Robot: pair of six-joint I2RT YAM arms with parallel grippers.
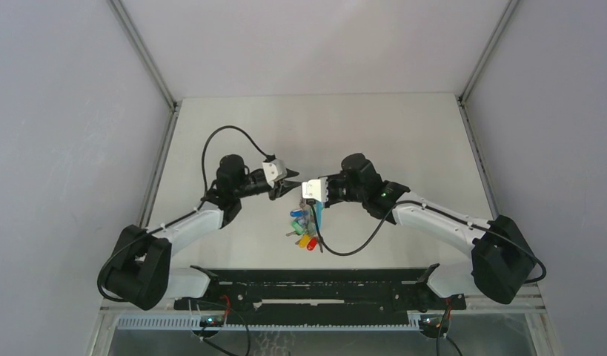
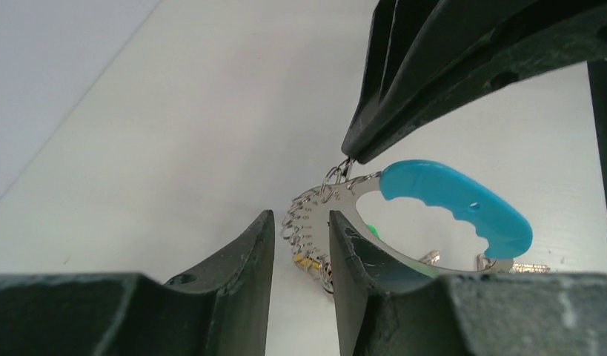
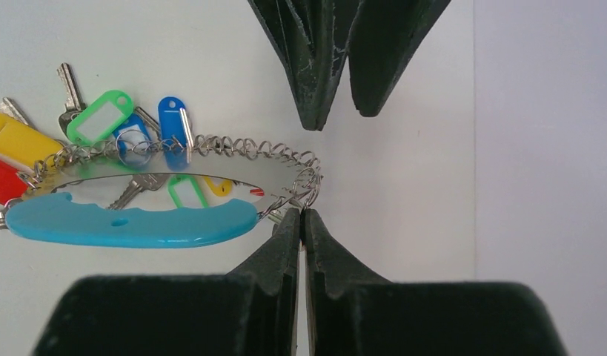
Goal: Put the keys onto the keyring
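My right gripper [image 3: 302, 215] is shut on one end of the keyring [image 3: 130, 222], pinching the wire loops of the chain-like edge [image 3: 226, 146], and holds the ring above the table. The keys hang on the ring: a green tag [image 3: 100, 119], a blue tag [image 3: 170, 126], a yellow tag [image 3: 15, 141] and a red tag [image 3: 0, 182]. My left gripper [image 2: 300, 219] is open by a narrow gap, just short of the chain edge [image 2: 307, 222] and not touching it. From above, the keys [image 1: 304, 226] dangle below the two grippers.
White table [image 1: 404, 133] with grey side walls and metal rails along its left and right edges. A black bar [image 1: 315, 285] runs across the near edge between the arm bases. A black cable [image 1: 211, 144] loops from the left arm.
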